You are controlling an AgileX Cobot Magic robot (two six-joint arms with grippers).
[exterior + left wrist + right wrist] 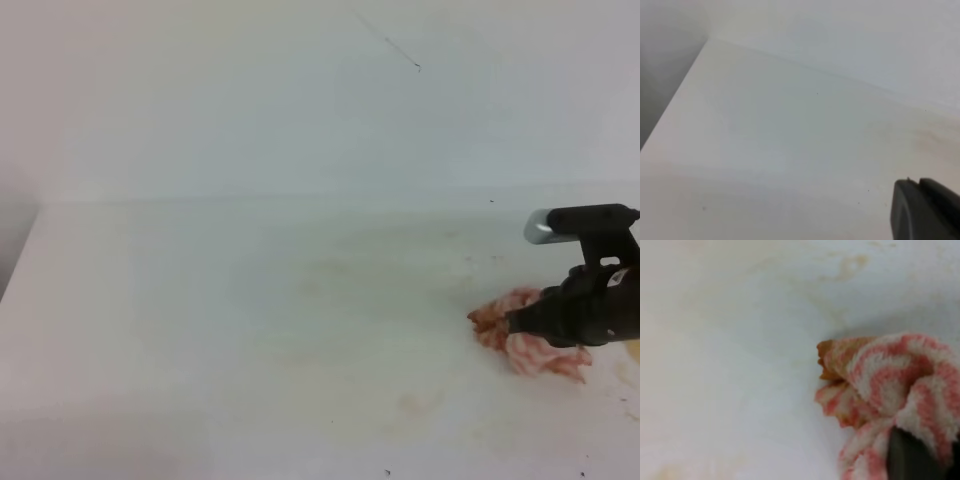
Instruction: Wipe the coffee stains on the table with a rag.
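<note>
white and smooth, the table (250, 300) fills the lower part of the exterior high view, meeting a plain pale wall (300, 90) along its far edge. faint coffee stains (420, 402) show as pale brownish smudges across the middle and right of the surface, one small ring-like mark toward the front. the right wrist view shows the same kind of faded marks (852, 264), a thin brownish loop above the cloth and a dim smear low on the left.

the rag (525, 345), pink-red and white striped, lies bunched on the table near the right edge of the high view. its left tip looks darker, an orange-brown tint. the right gripper (520, 322) is down on top of it, its black body covering the rag's right part. in the right wrist view one dark finger (907, 457) presses into the cloth (890, 385) at the bottom right, with folds rising round it; whether the fingers are clamped on the rag or parted i cannot tell.

the left gripper (922, 210) shows only as a dark corner low on the right of its own wrist view, above bare table (765, 150); the state of its fingers cannot be told.
</note>
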